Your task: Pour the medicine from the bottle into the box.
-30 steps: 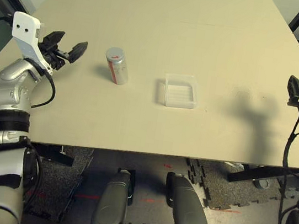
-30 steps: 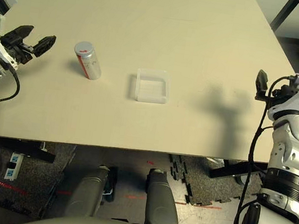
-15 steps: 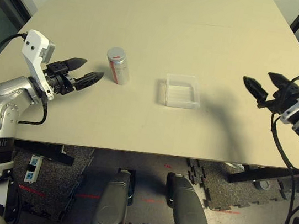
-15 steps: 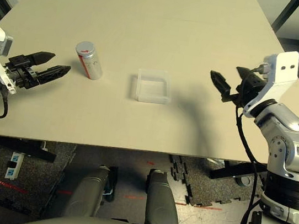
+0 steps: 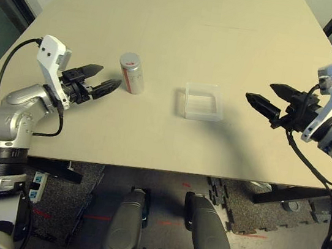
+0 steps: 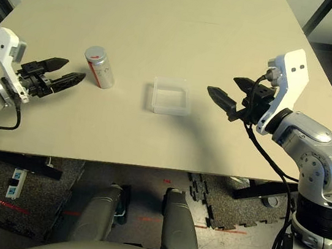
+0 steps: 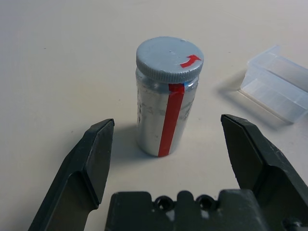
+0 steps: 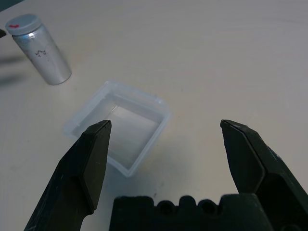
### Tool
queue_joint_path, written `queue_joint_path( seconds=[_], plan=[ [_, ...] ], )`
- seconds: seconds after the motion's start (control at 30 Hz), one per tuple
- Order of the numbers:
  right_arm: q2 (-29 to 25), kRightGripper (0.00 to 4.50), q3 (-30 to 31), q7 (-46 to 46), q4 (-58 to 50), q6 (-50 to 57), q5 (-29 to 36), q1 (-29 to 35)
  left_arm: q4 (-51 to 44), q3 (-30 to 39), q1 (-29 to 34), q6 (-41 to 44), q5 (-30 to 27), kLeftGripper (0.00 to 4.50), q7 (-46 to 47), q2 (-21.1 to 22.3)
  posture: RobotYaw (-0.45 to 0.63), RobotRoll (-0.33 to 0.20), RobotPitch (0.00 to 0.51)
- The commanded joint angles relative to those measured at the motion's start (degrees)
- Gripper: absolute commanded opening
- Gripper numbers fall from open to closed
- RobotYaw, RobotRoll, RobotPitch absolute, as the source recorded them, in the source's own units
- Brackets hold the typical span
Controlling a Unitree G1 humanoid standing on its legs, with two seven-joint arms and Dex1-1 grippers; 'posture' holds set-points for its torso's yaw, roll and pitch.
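Bottle (image 7: 166,96) and left gripper (image 5: 112,75) are the pair that matter now: the gripper's two black fingers stand wide apart, holding nothing, their tips aimed at the bottle and near its side. Between the tips and the metal there is a gap, so the step in hand looks like the reach for a first grasp. The bottle stands upright on the table (image 5: 151,141), its round grey cap (image 7: 161,53) on and the red stripe (image 7: 172,120) running down its side.

Farther out, toward the robot's right, the clear box (image 6: 169,109) sits flat and open on the table, apart from the bottle. I see no medicine in it; whatever is to be poured is presumably inside the capped bottle. Beyond the box is the right gripper (image 5: 259,89), over the right part of the table, also spread wide with nothing held, tips turned inward toward the box.

The next move probably calls for the left gripper to go forward with one finger on each side of the bottle, then close on the body below the cap, leaving the cap free for the right gripper to work on. An off-centre approach could nudge or topple the narrow bottle. Uncapping, tilting over the box and pouring all lie ahead
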Motion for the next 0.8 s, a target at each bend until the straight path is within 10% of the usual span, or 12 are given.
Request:
queue_joint_path(
  seconds=[0.03, 0.8],
  plan=[
    [0.5, 4.5, 0.8, -0.7, -1.5, 0.7, 0.5, -0.1, 3.5, -2.2, -1.0, -4.4, 2.7, 4.45, -1.3, -1.1, -0.15, 0.0, 0.193],
    [2.5, 4.5, 2.6, -1.0, -0.2, -1.8, -0.3, -1.0, 26.6, -6.1, -10.7, -23.5, 10.9, 4.45, -4.0, -8.0, -0.17, 0.0, 0.187]
  ],
)
